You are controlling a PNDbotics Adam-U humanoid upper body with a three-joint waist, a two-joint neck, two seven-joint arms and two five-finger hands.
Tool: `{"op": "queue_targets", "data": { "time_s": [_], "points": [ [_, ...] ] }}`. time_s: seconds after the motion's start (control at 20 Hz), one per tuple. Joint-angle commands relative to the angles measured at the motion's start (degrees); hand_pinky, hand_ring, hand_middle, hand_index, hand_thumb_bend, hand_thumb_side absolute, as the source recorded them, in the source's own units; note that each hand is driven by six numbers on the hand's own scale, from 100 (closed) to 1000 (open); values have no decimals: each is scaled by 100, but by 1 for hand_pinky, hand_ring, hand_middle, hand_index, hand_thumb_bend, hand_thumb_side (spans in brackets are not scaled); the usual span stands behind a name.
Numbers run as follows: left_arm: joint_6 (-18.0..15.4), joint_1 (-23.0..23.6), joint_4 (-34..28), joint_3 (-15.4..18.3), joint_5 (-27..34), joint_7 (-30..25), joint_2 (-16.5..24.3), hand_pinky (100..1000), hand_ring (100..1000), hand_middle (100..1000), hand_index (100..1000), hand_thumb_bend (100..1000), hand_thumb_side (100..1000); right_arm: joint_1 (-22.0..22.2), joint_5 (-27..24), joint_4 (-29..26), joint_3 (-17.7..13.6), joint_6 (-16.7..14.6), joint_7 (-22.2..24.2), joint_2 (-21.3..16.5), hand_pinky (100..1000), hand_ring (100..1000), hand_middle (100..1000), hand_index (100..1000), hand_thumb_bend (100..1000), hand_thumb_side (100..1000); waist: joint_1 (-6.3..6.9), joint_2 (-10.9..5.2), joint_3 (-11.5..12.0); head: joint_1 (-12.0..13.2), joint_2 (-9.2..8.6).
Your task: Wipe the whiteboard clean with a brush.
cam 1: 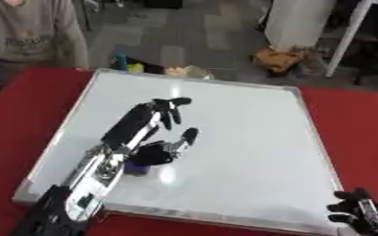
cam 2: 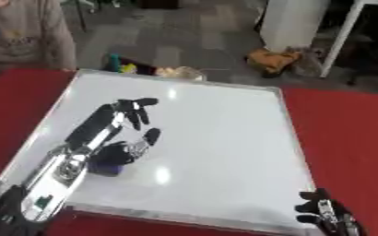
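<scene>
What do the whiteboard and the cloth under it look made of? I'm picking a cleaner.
The whiteboard looks like glossy coated board: light glares off its white face, and its rim looks like pale metal. The red cloth under it looks like matte fabric, with no glare, though the weave cannot be made out.

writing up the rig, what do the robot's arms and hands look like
The left arm is black with a shiny silver section at the forearm; its left hand is black with slim black fingers. The right hand is black too, with silver at the wrist.
</scene>
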Motion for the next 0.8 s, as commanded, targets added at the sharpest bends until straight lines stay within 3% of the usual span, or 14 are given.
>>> {"op": "queue_targets", "data": {
  "time_s": [0.05, 0.35, 0.8],
  "points": [
    [294, 80, -202, 377, 312, 57, 172, 572, 460, 509, 931, 253, 939, -21, -15, -101, -54, -9, -32, -76, 599, 633, 479, 681, 100, 877, 31, -65, 17, -41, -88],
    [721, 382, -354, 839, 858, -17, 240, 567, 454, 503, 947, 257, 992, -8, -13, -99, -67, -10, -46, -80, 599, 633, 478, 681, 100, 876, 31, -78, 33, -67, -97],
    [960, 647, -244, 1350, 1617, -52, 183, 561, 447, 496, 957, 276, 1000, 5, -35, -104, -80, -12, -69, -84, 599, 633, 479, 681, 100, 877, 41, -97, 43, -77, -85]
  ]
}}
